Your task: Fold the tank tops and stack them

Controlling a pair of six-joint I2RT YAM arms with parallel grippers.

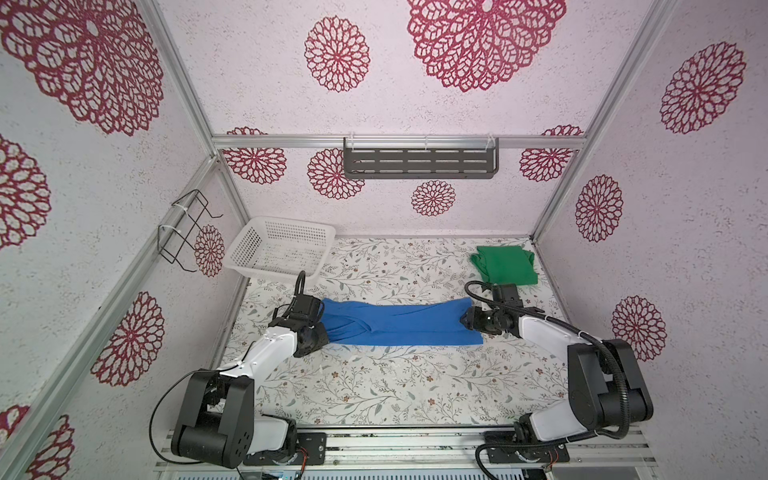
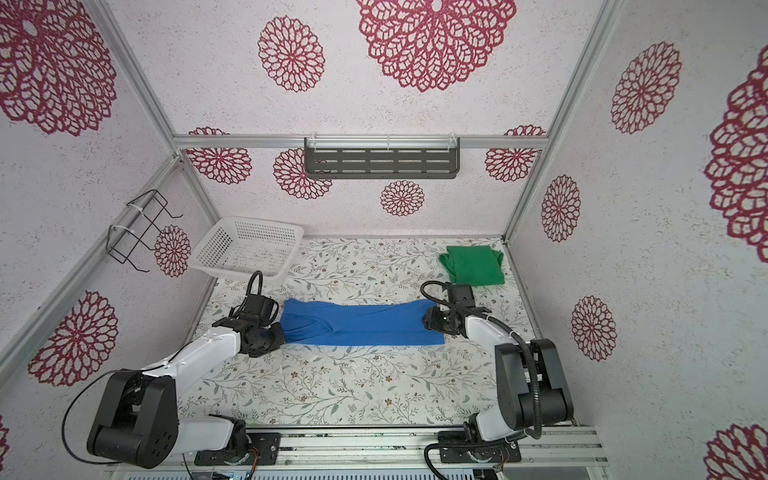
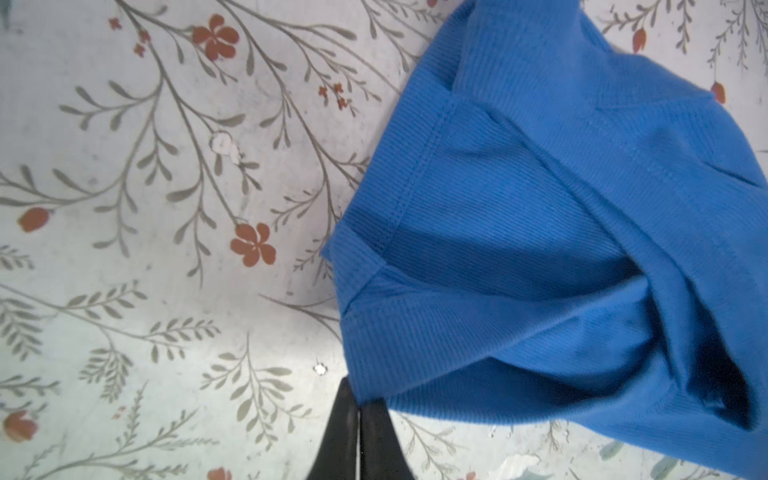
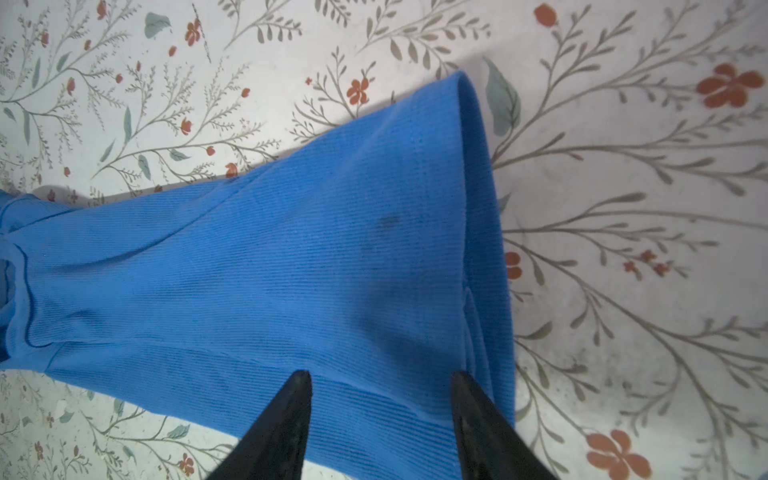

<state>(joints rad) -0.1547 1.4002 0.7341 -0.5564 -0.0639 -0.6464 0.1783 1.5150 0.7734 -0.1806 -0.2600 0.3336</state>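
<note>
The blue tank top (image 1: 399,322) (image 2: 361,324) lies as a long folded strip across the middle of the table. My left gripper (image 1: 322,332) (image 2: 282,332) is at its left end. In the left wrist view that gripper (image 3: 359,399) is shut, and a corner of the blue cloth (image 3: 540,249) is pinched at the fingertips. My right gripper (image 1: 465,320) (image 2: 427,320) (image 4: 382,378) hangs open over the strip's right end (image 4: 291,270), its fingers spread above the cloth near the hem. The green tank top (image 1: 505,266) (image 2: 473,266) lies folded at the back right, apart from both grippers.
A white perforated basket (image 1: 282,249) (image 2: 249,247) leans tilted at the back left corner. A dark slotted shelf (image 1: 419,158) hangs on the back wall and a black wire rack (image 1: 187,232) on the left wall. The floral table (image 1: 374,390) runs bare towards the front edge.
</note>
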